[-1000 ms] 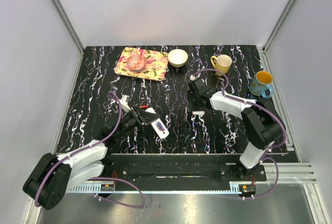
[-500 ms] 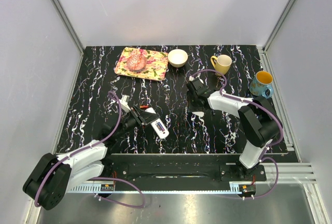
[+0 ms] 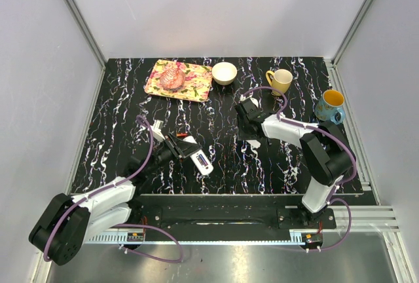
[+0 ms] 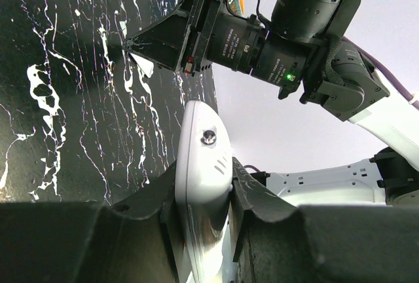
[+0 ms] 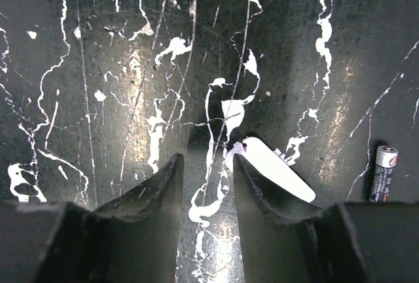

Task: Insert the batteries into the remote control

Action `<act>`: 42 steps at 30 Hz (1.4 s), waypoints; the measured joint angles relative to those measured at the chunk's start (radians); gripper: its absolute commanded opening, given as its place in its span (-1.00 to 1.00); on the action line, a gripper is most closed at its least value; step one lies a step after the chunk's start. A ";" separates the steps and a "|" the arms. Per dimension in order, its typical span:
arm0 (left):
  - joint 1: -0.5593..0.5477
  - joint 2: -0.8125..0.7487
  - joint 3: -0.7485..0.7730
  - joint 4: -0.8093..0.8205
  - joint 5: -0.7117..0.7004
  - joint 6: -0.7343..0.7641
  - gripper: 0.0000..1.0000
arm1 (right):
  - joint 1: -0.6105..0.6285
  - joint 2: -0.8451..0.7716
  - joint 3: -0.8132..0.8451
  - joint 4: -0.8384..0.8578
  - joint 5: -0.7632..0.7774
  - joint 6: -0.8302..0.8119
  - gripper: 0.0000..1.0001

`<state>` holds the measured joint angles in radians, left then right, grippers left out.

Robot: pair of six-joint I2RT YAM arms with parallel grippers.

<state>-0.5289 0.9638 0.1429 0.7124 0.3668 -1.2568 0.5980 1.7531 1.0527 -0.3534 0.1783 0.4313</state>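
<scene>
Left end effector (image 4: 204,186): clamps slim white plastic remote control (image 4: 200,142). Right end effector (image 5: 208,165): narrow, empty, just beside flat white plastic cover (image 5: 275,169).

I'm in a lab test cell: bare grey panels (image 3: 216,8) on aluminium posts (image 3: 78,18) box in my marbled black table (image 3: 118,113), mounting rail (image 3: 229,236) along the frame's bottom.

Left wrist view: the near end of the remote control (image 4: 203,165) runs off the bottom edge. Its flanks are covered by the left gripper (image 4: 203,188) fingers (image 4: 256,198), and its slot face is not shown.

Right wrist view: the battery (image 5: 383,173) has its lower end lost at the dark housing of the right gripper (image 5: 207,168), and its label is too small to read. Cannot tell whether the white cover piece (image 5: 278,173) touches the fingertip.

Top view: the slot contents are too small to tell, and the right fingertips are hidden under the wrist.
</scene>
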 measured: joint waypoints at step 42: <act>0.000 0.006 -0.002 0.002 0.003 0.000 -1.00 | 0.000 0.053 0.034 -0.019 0.074 -0.057 -0.53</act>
<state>-0.5289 0.9695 0.1410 0.7143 0.3698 -1.2572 0.5976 1.8057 1.0870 -0.3721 0.2527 0.3744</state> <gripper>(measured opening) 0.300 0.247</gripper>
